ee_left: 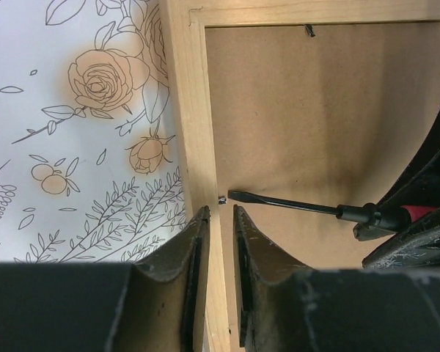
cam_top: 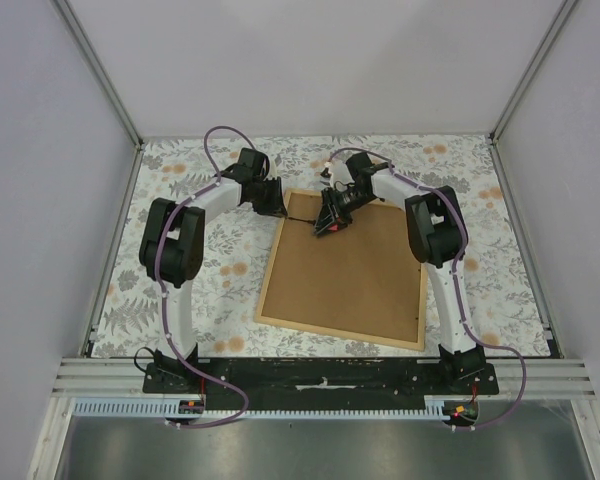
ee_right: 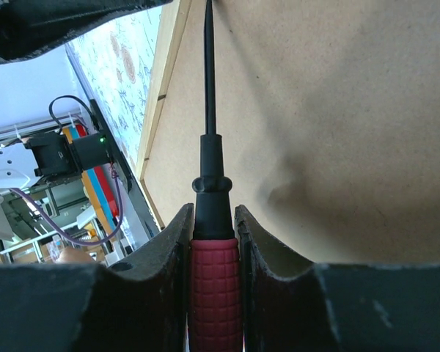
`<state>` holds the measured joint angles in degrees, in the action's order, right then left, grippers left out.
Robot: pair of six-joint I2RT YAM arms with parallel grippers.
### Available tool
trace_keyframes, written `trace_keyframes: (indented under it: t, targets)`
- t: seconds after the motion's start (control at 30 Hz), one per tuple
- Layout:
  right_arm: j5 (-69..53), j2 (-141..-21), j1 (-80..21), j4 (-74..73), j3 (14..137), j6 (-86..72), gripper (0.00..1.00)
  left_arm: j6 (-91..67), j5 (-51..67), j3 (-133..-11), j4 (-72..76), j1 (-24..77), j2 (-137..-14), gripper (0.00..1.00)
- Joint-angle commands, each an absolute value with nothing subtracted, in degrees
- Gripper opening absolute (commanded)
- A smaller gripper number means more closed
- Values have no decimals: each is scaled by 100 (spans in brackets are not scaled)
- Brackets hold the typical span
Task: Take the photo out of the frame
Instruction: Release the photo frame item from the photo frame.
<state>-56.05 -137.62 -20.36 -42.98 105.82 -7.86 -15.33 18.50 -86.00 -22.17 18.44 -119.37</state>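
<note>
the frame [ee_left: 185, 110] lies face down on the flowered tablecloth [ee_left: 73, 147], between my two arms and a little to the right, with its brown backing board [cam_top: 350, 275] turned up. the photo is not in view. i judge it sits under that board, inside the frame.

my right claw [ee_right: 213, 216] pinches the red handle of a screwdriver [ee_right: 210, 158]. its blade points left across the board, and the tip sits right at a small metal tab [ee_left: 222, 198] on the inner side of the frame's left strip, toward the far corner. my left claw [ee_left: 221, 213] hovers over that same strip just beside the tab, with its jaws apart by only a narrow gap and nothing between them.

the frame looks light but stiff, thin wood that could skid on the cloth if i pry hard, so i would steady the left strip while the blade works. the board seems thin and rigid, best lifted by one freed edge. the photo should be plain paper: very light, limp, easy to crease or tear, and hard to pinch while it lies flat. i would take it by a corner or edge of its margin, gently, and keep the screwdriver tip well away from it.
</note>
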Motion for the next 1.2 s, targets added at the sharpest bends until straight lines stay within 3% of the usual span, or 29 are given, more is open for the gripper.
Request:
trace_keyframes:
  t: [0.0, 0.23, 0.9, 1.17]
  targets:
    - [-5607, -13966, -2057, -4438, 10854, -773, 0, -1468, 1854, -8798, -2083, 1828, -11997, 22]
    - [-5809, -14071, -2083, -4482, 10942, -773, 0, -1459, 1855, -8763, -2057, 1819, -11997, 18]
    - [-6056, -13685, -2021, -4693, 10696, -510, 0, -1433, 1749, -8666, -2013, 1731, -11918, 17]
    - [-5933, -14080, -1995, -4632, 11057, -721, 0, -1441, 1819, -8622, -2013, 1732, -11988, 17]
